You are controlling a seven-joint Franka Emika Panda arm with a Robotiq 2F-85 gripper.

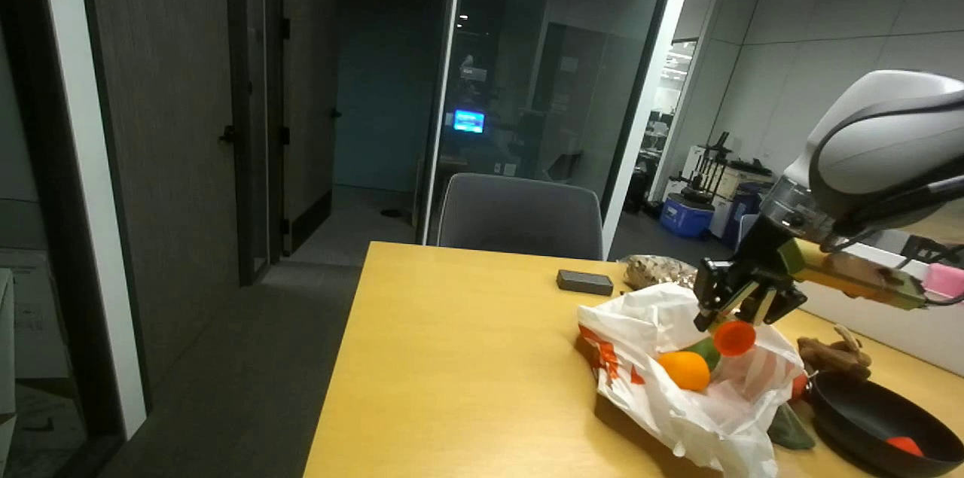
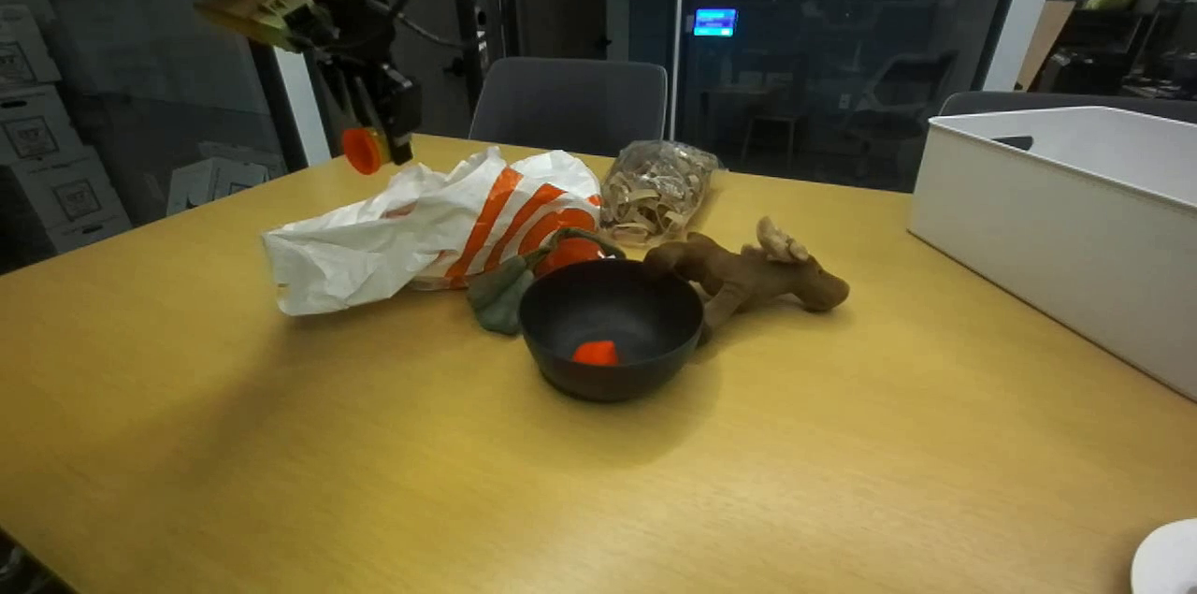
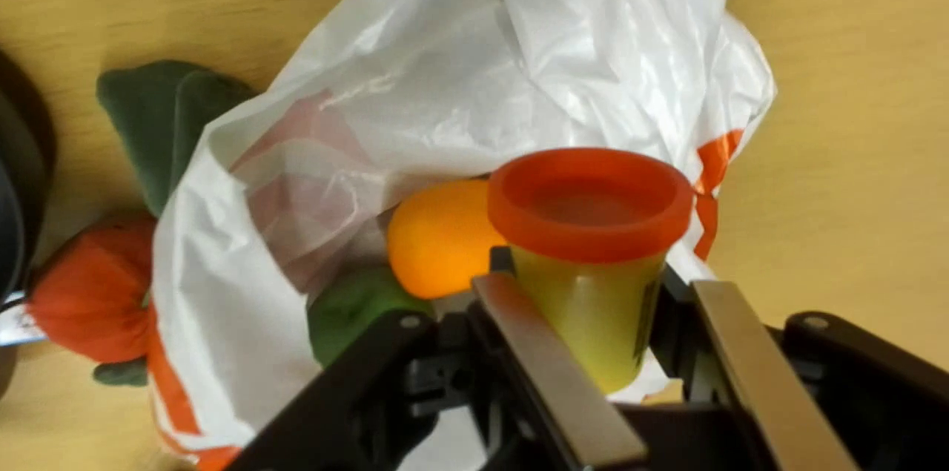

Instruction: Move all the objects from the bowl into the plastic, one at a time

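My gripper [image 3: 586, 271] is shut on a small yellow tub [image 3: 593, 315] with a red-orange lid [image 3: 589, 208], a finger at either side of it. It hangs over the open plastic [image 3: 445, 100], a wrinkled white bag with orange-red printing. Inside that bag lie an orange piece [image 3: 441, 237] and a green piece [image 3: 359, 304], also visible in an exterior view. The dark bowl [image 2: 552, 313] stands beside the bag and contains a red-orange piece [image 2: 596, 353]. In an exterior view the held tub [image 2: 363, 151] is above the bag's far side, apart from it.
Between bag and bowl sits a red plush item [image 3: 96, 293] with grey-green parts [image 3: 174, 122]. A brown plush moose [image 2: 748, 281] touches or nearly touches the bowl. Behind are a clear bag of brown strips [image 2: 655, 192] and a dark flat block [image 1: 585, 282]. A white box [image 2: 1057, 239] stands aside.
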